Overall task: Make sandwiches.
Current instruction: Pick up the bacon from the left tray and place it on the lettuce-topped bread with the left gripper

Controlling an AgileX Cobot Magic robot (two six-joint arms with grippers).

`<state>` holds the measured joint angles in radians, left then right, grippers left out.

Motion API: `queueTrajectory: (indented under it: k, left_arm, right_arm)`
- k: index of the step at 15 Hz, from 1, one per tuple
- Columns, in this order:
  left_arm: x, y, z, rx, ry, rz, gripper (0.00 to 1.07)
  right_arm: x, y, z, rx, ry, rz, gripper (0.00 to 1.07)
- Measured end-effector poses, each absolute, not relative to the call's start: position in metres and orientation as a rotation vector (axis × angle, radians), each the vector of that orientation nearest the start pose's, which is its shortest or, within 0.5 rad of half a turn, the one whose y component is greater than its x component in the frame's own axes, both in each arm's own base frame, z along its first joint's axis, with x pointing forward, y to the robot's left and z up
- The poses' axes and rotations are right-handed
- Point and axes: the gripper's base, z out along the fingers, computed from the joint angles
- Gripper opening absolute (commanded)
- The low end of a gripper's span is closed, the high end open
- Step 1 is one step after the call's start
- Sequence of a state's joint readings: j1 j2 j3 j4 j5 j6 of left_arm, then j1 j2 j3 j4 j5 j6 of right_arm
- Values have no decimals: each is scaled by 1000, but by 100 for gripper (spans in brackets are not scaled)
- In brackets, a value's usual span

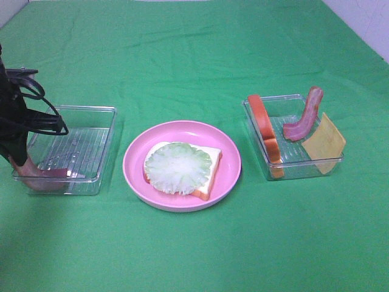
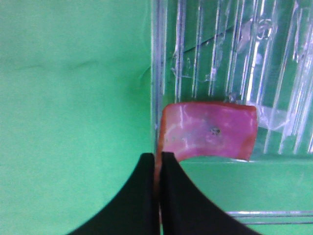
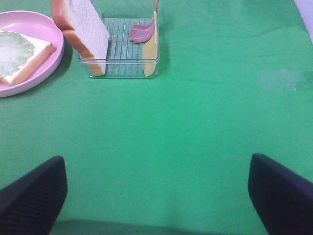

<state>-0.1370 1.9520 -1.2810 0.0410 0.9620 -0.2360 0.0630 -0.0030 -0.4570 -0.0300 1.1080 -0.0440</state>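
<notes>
A white bread slice (image 1: 209, 167) lies on the pink plate (image 1: 228, 176) with a pale green lettuce leaf (image 1: 177, 167) on top. My left gripper (image 1: 21, 164) is down in the near-left corner of the left clear tray (image 1: 97, 143). In the left wrist view it (image 2: 157, 155) is shut on the edge of a pinkish-red bacon strip (image 2: 210, 132). The right tray (image 1: 292, 167) holds an upright bread slice (image 1: 265, 125), another bacon strip (image 1: 307, 115) and a yellow cheese square (image 1: 325, 143). My right gripper (image 3: 156, 196) is open over bare cloth, short of that tray (image 3: 122, 68), and is out of the high view.
A green cloth (image 1: 194, 55) covers the whole table. The plate sits between the two trays. Black cables (image 1: 36, 118) hang from the left arm over the left tray's edge. A pale wall strip (image 1: 364, 24) shows at the far right.
</notes>
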Motion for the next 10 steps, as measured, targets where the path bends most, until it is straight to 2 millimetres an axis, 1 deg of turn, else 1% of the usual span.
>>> queueTrajectory:
  k: [8, 10]
  left_arm:
    - [361, -47, 160, -119, 3108, 43, 0]
    - [361, -47, 160, -119, 3108, 43, 5]
  right_arm:
    - [-3, -3, 262, -112, 2128, -25, 97]
    - [-3, -3, 262, -112, 2128, -25, 97]
